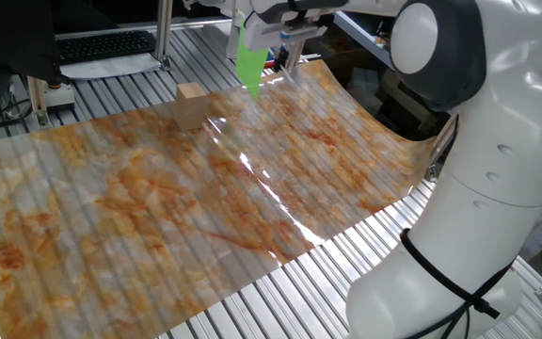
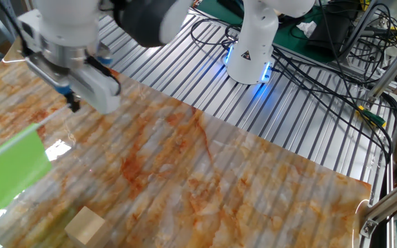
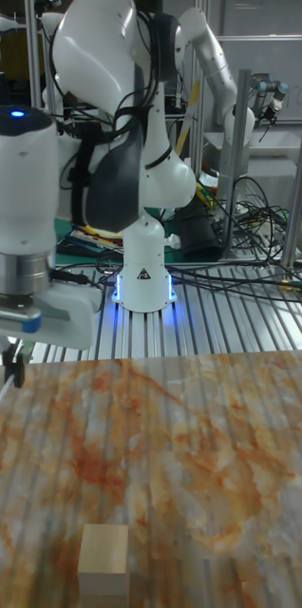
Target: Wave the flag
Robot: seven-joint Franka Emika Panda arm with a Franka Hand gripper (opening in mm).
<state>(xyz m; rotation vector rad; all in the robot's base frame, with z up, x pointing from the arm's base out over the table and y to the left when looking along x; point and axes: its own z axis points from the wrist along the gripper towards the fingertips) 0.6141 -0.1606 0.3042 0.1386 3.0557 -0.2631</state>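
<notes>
The tool [image 2: 74, 105] is clenched on the thin stick of the flag [image 2: 14, 167], held above the table [image 2: 253, 186]. Judged light and floppy; the stick end is the right hold.

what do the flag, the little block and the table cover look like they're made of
Flag: thin flat sheet, probably paper or plastic, matte bright green. Block: likely unfinished wood, pale tan, matte faces. Table cover: glossy marble-print sheet, maybe vinyl; it shows glare.

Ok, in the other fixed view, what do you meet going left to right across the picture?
green flag → gripper → wooden block → robot's white base with the blue light → cable bundle
</notes>
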